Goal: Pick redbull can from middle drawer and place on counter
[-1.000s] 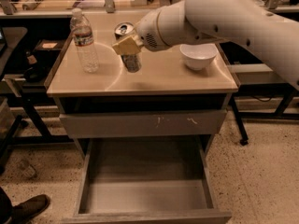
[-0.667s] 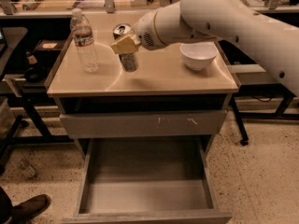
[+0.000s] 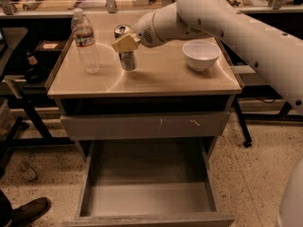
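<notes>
The redbull can [image 3: 127, 59] is held just above the counter [image 3: 161, 79], left of its middle. My gripper [image 3: 125, 42] reaches in from the right and is shut on the can's upper part, with a beige finger pad [image 3: 124, 43] across its front. The can's base seems to be just above the counter top. The middle drawer [image 3: 147, 195] is pulled wide open below, and its grey floor is bare. My white arm [image 3: 222, 18] crosses the upper right of the view.
A clear water bottle [image 3: 86, 41] stands on the counter left of the can. A white bowl [image 3: 201, 55] sits at the right. A shut drawer front with pale scratches [image 3: 142, 125] lies above the open drawer. A shoe [image 3: 28, 211] shows at bottom left.
The gripper and the can have shifted slightly to the left and lower over the counter. The bottle, bowl and drawer have not moved.
</notes>
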